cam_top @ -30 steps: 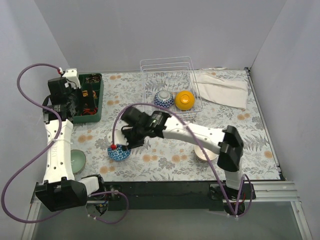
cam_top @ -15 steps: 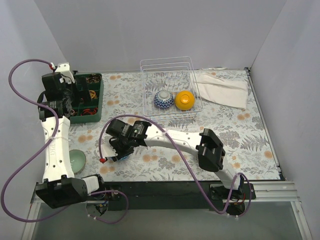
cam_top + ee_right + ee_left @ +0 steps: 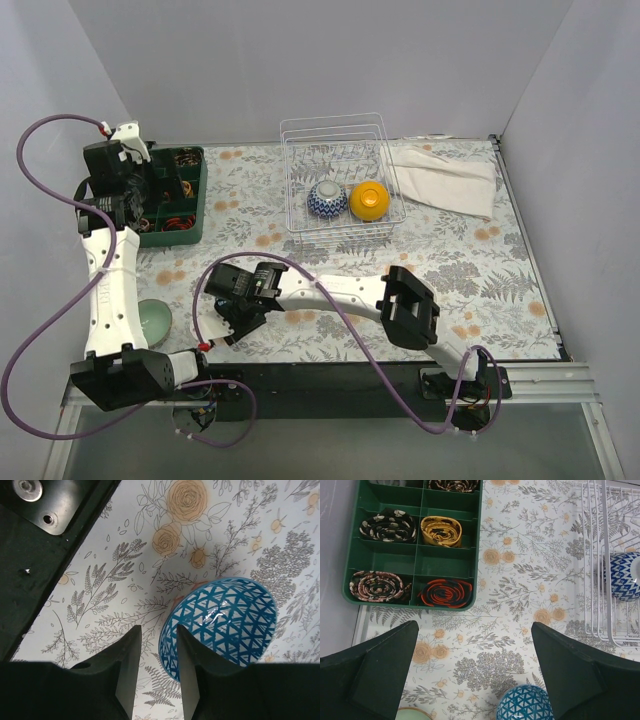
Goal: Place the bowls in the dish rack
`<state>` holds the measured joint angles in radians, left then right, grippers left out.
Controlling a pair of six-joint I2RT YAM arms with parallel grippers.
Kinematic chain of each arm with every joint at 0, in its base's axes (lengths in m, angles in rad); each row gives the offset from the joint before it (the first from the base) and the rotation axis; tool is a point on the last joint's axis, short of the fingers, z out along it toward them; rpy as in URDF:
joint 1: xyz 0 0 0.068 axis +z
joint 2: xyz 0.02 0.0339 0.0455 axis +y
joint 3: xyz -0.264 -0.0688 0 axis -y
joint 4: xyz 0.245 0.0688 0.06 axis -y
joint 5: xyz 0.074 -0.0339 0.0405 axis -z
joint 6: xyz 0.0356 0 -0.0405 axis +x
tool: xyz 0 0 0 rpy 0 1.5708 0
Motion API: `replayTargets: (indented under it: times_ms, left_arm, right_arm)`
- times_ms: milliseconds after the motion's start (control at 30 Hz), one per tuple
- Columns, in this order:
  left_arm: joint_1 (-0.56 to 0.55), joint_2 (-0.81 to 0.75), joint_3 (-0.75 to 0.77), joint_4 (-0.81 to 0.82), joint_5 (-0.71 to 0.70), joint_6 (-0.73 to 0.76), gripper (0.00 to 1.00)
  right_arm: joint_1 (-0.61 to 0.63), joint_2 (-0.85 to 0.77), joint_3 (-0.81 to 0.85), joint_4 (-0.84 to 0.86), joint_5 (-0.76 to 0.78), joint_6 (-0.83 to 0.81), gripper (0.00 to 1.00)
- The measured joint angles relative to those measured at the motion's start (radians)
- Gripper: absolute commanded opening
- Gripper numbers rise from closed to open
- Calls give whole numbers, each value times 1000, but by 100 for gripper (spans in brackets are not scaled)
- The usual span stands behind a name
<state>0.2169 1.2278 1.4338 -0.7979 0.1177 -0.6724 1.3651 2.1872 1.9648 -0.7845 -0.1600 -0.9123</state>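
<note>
The right hand [image 3: 156, 630] has drawn farther from the dish rack [image 3: 292, 190], jaws narrow at the teal-patterned bowl [image 3: 220, 625] rim; grip unclear, a slip is possible.

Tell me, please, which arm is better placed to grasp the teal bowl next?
Right. The right gripper is at the teal bowl's edge, fingers slightly apart; the left gripper hangs open near the tray, farther from it.

A lab test cell: plain grey panels [image 3: 320, 60] box in a table [image 3: 500, 285] under floral covering
</note>
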Motion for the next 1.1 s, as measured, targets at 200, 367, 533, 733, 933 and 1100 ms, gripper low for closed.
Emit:
replayTargets:
  times_ms: [200, 367, 533, 733, 933, 1100]
  left_arm:
    - [0, 4, 18, -8, 11, -5, 98]
    - [0, 4, 25, -12, 16, -5, 98]
    - [0, 4, 29, -14, 26, -5, 98]
    - [0, 0, 29, -16, 32, -5, 98]
    - [-3, -16, 32, -19, 51, -5, 98]
    - [-14, -18, 84, -16, 106, 5, 94]
  right_arm:
    - [-2, 56, 0, 0, 51, -4, 37]
    - [-3, 58, 0, 3, 90, -7, 21]
    - [-1, 55, -26, 16, 116, -9, 11]
    - [10, 27, -76, 54, 151, -26, 1]
    - [14, -58, -185, 50, 188, -27, 1]
    - [3, -241, -314, -26, 201, 10, 1]
